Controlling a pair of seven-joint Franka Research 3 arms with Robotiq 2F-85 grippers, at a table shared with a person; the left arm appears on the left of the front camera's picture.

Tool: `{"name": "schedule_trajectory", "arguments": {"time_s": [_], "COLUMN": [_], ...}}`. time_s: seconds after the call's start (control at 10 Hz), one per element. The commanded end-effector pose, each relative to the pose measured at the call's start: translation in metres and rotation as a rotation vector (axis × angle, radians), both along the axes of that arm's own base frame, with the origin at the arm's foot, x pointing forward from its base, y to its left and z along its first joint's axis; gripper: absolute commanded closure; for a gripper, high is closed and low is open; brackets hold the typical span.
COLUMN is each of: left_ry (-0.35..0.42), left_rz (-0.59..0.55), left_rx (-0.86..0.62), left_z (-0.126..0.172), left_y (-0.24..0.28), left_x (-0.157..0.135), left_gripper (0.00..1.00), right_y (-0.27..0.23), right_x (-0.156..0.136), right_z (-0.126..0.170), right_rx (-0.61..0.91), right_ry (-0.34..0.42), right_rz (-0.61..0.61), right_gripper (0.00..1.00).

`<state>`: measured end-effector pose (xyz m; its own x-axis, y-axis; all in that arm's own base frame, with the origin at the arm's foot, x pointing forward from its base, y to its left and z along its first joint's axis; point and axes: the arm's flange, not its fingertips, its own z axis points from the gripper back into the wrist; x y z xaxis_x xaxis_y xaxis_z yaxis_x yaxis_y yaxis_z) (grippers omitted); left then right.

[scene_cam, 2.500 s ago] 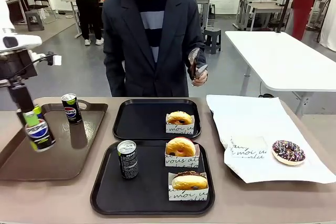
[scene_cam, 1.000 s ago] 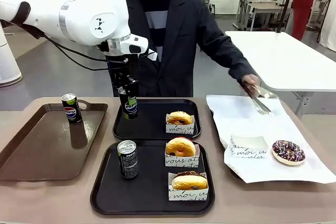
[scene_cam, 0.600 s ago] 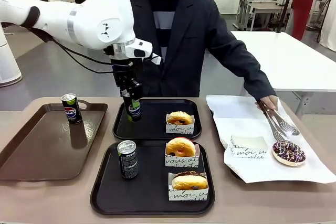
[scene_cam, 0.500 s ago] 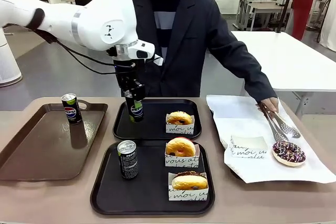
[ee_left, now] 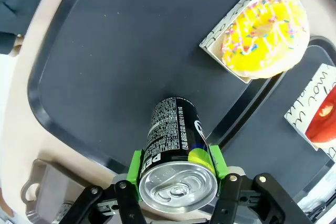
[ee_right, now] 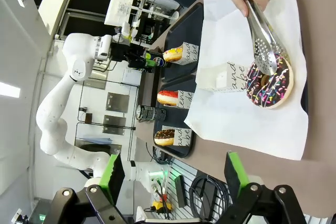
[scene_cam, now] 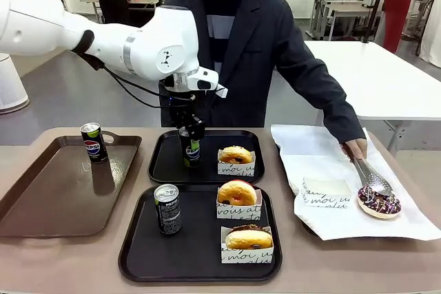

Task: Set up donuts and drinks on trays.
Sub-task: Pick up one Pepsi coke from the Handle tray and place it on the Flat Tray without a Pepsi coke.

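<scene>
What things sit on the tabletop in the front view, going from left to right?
Brown tray → can on it → near tray's can → held can → yellow donut → empty sleeve → chocolate donut.

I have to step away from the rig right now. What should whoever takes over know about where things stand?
Left gripper: shut on a Pepsi can, over the far black tray, beside its yellow donut; whether the can touches down cannot be told.
Right gripper: open, holding nothing, off to the side.
Near black tray: one can, two sleeved donuts. Looks complete.
Third can stands on the brown tray.
Person's hand has tongs on the chocolate donut, beside an empty sleeve.
Left: release the can; likely the chocolate donut joins the far tray.
</scene>
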<state>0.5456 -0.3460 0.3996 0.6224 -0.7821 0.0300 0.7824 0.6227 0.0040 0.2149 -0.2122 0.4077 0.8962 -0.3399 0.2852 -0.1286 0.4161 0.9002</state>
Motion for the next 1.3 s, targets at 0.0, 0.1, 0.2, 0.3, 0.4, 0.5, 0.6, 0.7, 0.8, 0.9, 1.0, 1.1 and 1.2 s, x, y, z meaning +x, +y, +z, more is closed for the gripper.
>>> {"name": "schedule_trajectory", "arguments": {"time_s": [0.0,0.1,0.2,0.3,0.4,0.5,0.6,0.7,0.8,0.9,1.0,1.1,1.2], "left_ry": [-0.007,-0.002,0.004,0.010,0.001,-0.009,-0.017,-0.035,-0.066,-0.101,-0.125,-0.134,-0.138], "left_rz": [0.025,0.024,0.022,0.028,0.025,0.022,0.029,0.033,0.035,0.033,0.042,0.030,0.036], "left_rx": [0.027,0.039,0.048,0.043,0.033,0.023,0.011,0.007,0.012,0.008,0.005,-0.006,-0.020], "left_z": [0.005,0.003,-0.001,0.000,0.005,0.014,0.021,0.033,0.047,0.063,0.077,0.090,0.096], "left_y": [-0.004,-0.004,-0.002,0.000,0.001,0.003,0.005,0.008,0.014,0.024,0.038,0.055,0.070], "left_x": [0.003,0.002,0.002,0.001,0.000,0.000,-0.003,-0.008,-0.018,-0.030,-0.041,-0.058,-0.072], "left_gripper": [0.41,0.41,0.41,0.01,0.00,0.00,0.00,0.09,0.00,0.00,0.00,0.00,0.00], "right_y": [0.000,0.000,0.000,0.000,0.000,0.000,0.000,0.000,0.000,0.000,0.000,0.000,0.000], "right_x": [0.003,0.003,0.003,0.003,0.003,0.003,0.003,0.003,0.003,0.003,0.003,0.003,0.003], "right_z": [0.001,0.001,0.001,0.001,0.001,0.001,0.001,0.001,0.001,0.001,0.001,0.001,0.001], "right_rx": [0.019,0.019,0.019,0.019,0.019,0.019,0.019,0.019,0.019,0.019,0.019,0.019,0.019], "right_ry": [-0.033,-0.033,-0.033,-0.033,-0.033,-0.033,-0.033,-0.033,-0.033,-0.033,-0.033,-0.033,-0.033], "right_rz": [-0.004,-0.004,-0.004,-0.004,-0.004,-0.004,-0.004,-0.004,-0.004,-0.004,-0.004,-0.004,-0.004], "right_gripper": [0.00,0.00,0.00,0.00,0.00,0.00,0.00,0.00,0.00,0.00,0.00,0.00,0.00]}}
